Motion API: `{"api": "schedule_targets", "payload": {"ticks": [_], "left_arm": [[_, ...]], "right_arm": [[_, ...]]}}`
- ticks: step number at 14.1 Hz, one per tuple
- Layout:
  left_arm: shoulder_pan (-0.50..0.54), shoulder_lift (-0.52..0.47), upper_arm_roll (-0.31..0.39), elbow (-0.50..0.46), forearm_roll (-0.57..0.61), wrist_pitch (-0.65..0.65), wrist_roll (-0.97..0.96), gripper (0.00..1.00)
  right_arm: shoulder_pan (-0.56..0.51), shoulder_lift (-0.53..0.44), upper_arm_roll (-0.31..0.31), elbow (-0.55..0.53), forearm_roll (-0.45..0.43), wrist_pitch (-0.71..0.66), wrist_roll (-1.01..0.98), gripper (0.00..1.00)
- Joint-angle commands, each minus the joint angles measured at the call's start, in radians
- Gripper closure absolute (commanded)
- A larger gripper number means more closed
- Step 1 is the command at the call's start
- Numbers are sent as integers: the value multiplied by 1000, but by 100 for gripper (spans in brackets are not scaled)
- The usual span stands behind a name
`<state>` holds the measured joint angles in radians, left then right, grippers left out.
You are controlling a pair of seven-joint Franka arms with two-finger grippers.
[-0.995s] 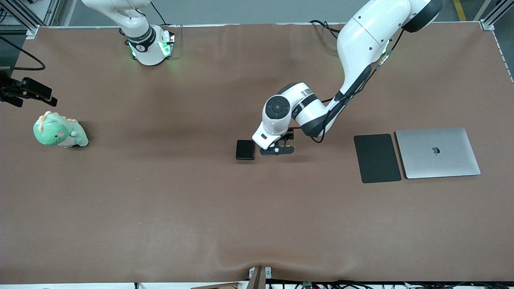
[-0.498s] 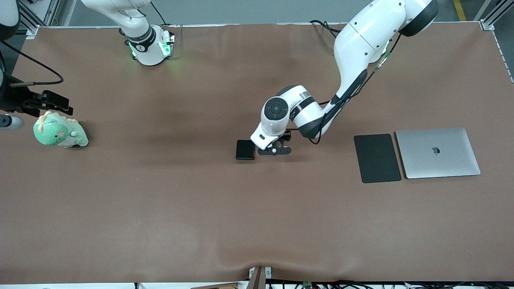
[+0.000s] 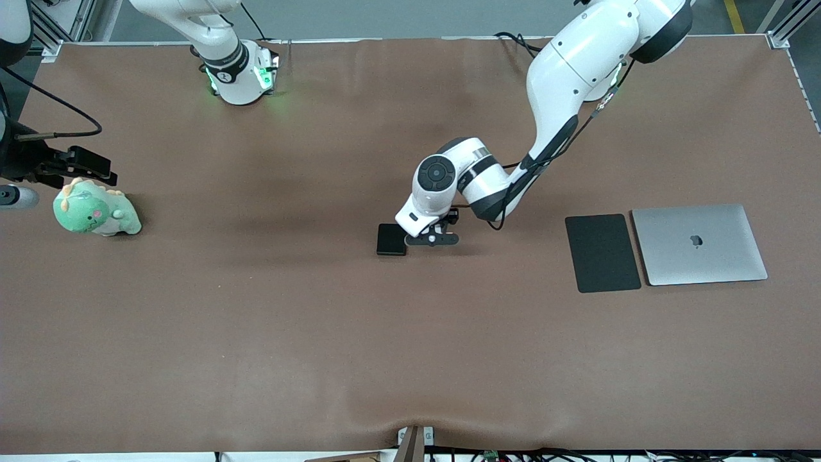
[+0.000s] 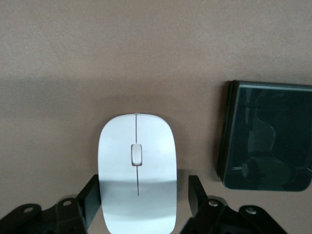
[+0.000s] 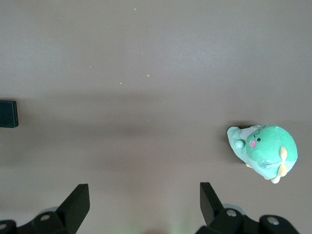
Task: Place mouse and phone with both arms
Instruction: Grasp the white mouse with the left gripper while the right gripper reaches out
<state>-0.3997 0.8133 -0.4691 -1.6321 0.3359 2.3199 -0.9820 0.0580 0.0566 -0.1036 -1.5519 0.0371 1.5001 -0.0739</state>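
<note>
From the front: left pincer [image 3: 431, 239] low over the middle of the bench [image 3: 256, 333], just beside the phone [image 3: 391, 239], which lies flat there, well apart from every edge; mouse hidden under the wrist of the left arm [image 3: 551, 83]. Toward the left arm's end of the bench, a black mat [image 3: 601, 253] lying just beside a closed silver laptop [image 3: 699, 244]. Right pincer [image 3: 80, 168] up at the right arm's edge of the bench, over a green plush dinosaur [image 3: 95, 210]; fingers there not readable from this angle. From the left wrist: mouse [image 4: 137, 170] flat on the brown bench, sitting between the spread fingers [image 4: 196, 195] with a slim gap on each side, released, not clamped; phone [image 4: 265, 134] close beside it, apart from it. From the right wrist: fingers [image 5: 210, 201] spread wide with nothing between them, bare bench underneath, plush dinosaur [image 5: 263, 150] off to one side, a black corner of the phone [image 5: 8, 113] at the picture's edge.
</note>
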Motion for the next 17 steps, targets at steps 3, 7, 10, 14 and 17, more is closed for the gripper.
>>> {"api": "schedule_targets", "payload": {"ticks": [3,7,10,14,17], "left_arm": [[-10,14,7,17,43,13,-26,36],[-2,6,7,17,61,3,-26,50],[12,-17,7,17,64,-32,-23,49],[87,-136,-5,12,58,-172,58,49],[200,-213,-51,6,48,-267,117,45]], "right_arm": [[6,2,-1,16,14,-18,-3,0],[28,37,-1,18,67,-9,0,0],[31,63,-1,18,113,-14,0,0],[156,149,-2,19,106,5,11,0],[206,184,1,27,151,49,13,0]]}}
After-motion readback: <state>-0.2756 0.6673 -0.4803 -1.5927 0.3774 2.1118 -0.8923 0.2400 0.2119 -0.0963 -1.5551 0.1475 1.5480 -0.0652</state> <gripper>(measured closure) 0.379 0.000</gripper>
